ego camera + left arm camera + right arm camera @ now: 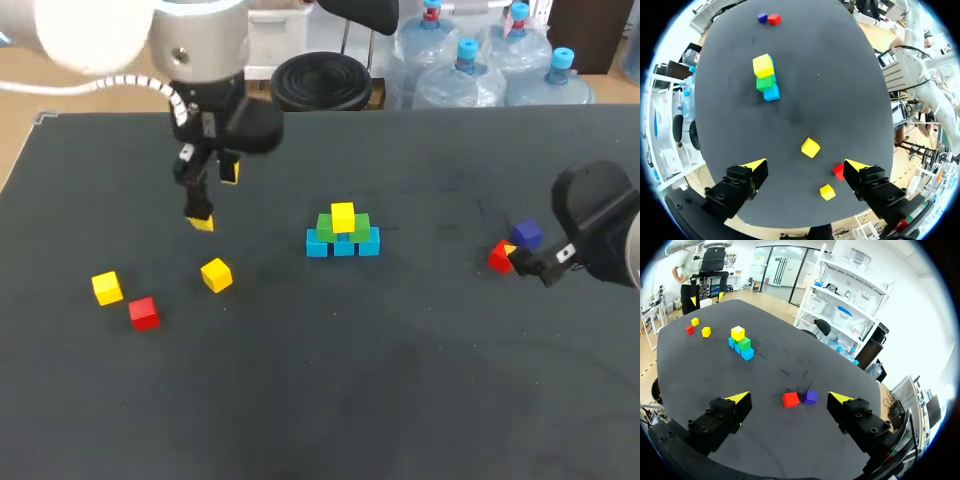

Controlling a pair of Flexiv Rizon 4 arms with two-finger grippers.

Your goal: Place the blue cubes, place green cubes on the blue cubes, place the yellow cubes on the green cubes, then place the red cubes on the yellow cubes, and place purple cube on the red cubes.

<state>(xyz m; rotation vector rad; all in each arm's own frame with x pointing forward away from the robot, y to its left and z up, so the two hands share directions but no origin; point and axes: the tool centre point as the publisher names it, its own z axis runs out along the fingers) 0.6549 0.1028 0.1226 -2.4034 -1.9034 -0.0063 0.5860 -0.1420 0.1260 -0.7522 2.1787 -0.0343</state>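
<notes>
The dark counter (400, 400) carries everything. The left arm (200, 60) hangs over its far left part, its jaws spread wide and empty. The right arm (600, 220) hangs at the right edge, its jaws also released and holding nothing.

Mid-counter stands the stack: 3 blue cubes (343, 245) in a row, 2 green cubes (326, 225) on them and 1 yellow cube (343, 215) on top.

A red cube (500, 257) and the purple cube (527, 235) touch, just ahead of the right jaws. 2 loose yellow cubes (216, 274) and another red cube (144, 313) lie at the left.
</notes>
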